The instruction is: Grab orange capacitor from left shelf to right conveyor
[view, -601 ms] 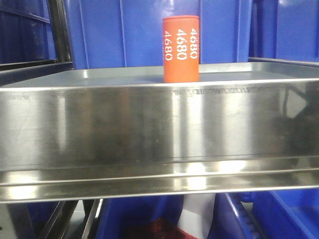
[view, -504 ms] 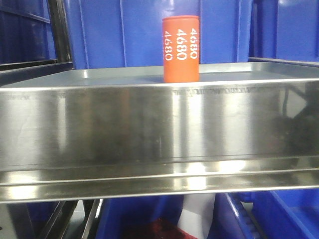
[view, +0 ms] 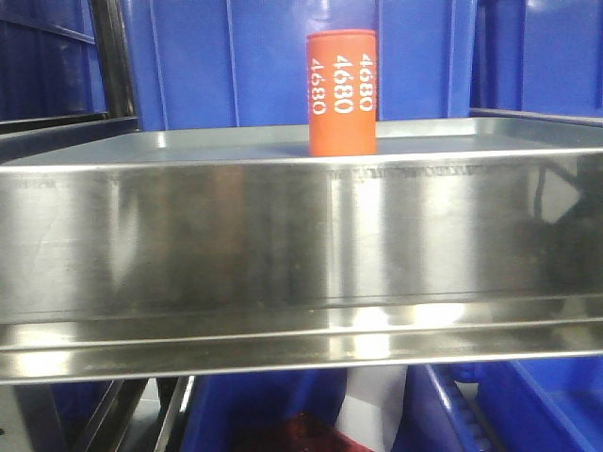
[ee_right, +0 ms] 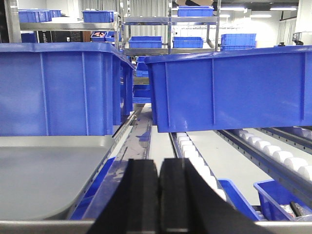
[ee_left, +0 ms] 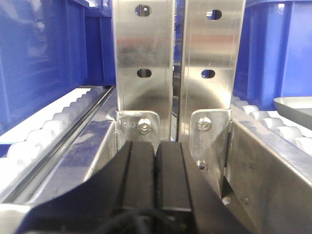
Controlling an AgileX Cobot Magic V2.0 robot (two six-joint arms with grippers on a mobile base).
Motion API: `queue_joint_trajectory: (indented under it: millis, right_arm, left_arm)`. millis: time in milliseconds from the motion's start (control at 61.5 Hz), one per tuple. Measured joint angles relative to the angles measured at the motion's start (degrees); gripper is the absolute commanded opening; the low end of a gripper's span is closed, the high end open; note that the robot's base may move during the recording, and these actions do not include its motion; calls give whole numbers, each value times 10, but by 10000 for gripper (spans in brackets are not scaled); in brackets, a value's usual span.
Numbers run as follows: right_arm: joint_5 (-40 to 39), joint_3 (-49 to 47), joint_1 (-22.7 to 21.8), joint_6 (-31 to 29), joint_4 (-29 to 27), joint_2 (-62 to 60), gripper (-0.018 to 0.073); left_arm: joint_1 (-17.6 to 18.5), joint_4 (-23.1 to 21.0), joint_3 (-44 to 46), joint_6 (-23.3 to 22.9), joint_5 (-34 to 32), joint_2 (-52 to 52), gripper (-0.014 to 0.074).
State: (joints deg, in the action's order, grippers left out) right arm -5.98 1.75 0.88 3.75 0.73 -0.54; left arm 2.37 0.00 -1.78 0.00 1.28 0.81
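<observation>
In the front view the orange capacitor (view: 341,92) stands upright on the grey top of the left shelf (view: 283,235), right of centre, behind the shiny raised front lip. White "4680" numerals run around its side. No gripper appears in that view. My left gripper (ee_left: 156,146) is shut with nothing between its black pads, and it points at two metal uprights. My right gripper (ee_right: 159,163) is also shut and empty, and it faces down an aisle of bins. The right conveyor is in view.
Blue bins (view: 254,56) stand behind the shelf and others sit below it. Two metal uprights (ee_left: 144,58) stand just ahead of the left gripper, with white roller tracks (ee_left: 53,122) on both sides. The right wrist view shows a silver tray (ee_right: 44,170), two large blue bins (ee_right: 229,87) and roller tracks (ee_right: 195,156).
</observation>
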Motion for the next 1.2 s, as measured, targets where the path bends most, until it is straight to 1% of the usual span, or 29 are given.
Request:
queue_joint_trajectory:
  millis: [211, 601, 699, 796, 861, 959, 1072, 1121, 1202]
  right_arm:
    - [-2, 0, 0, 0, 0, 0, 57]
    - [-116, 0, 0, 2, 0, 0, 57]
    - [-118, 0, 0, 16, 0, 0, 57]
    - [-64, -29, 0, 25, 0, 0, 57]
    - [-15, -74, 0, 28, 0, 1, 57]
    - [60, -166, 0, 28, 2, 35, 57]
    - [140, -281, 3, 28, 10, 119, 57]
    - [183, -346, 12, 28, 11, 167, 57]
    - [258, -425, 36, 27, 11, 250, 57]
  left_arm:
    - [0, 0, 0, 0, 0, 0, -105]
    - [0, 0, 0, 0, 0, 0, -105]
    - [0, 0, 0, 0, 0, 0, -105]
    - [0, 0, 0, 0, 0, 0, -105]
    - [0, 0, 0, 0, 0, 0, -105]
    - [0, 0, 0, 0, 0, 0, -105]
    - [0, 0, 0, 0, 0, 0, -105]
    - [0, 0, 0, 0, 0, 0, -105]
    - [0, 0, 0, 0, 0, 0, -105]
